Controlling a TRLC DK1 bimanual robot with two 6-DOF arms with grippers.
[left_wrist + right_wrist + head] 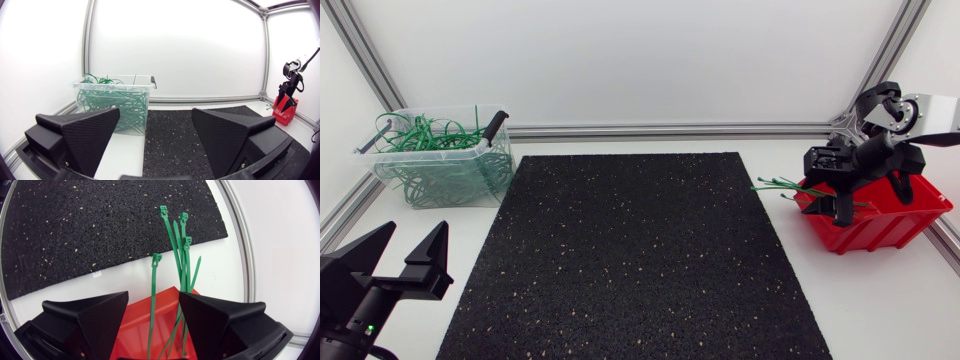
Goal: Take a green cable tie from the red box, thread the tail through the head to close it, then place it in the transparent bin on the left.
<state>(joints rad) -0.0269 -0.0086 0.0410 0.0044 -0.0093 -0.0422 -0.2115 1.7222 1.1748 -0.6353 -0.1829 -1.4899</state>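
Thin green plastic cable ties [153,275] poke from the red plastic box [880,225] at the frame's right, beneath the right end effector [154,294], which is spread apart. They look light, springy and slippery, so pinch 1 mid-strap. The left end effector [417,232] gapes empty.

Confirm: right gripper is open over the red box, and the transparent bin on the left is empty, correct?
No. The transparent bin is not empty: the head view shows it holding many green cable ties. The right gripper is open over the red box, as stated.
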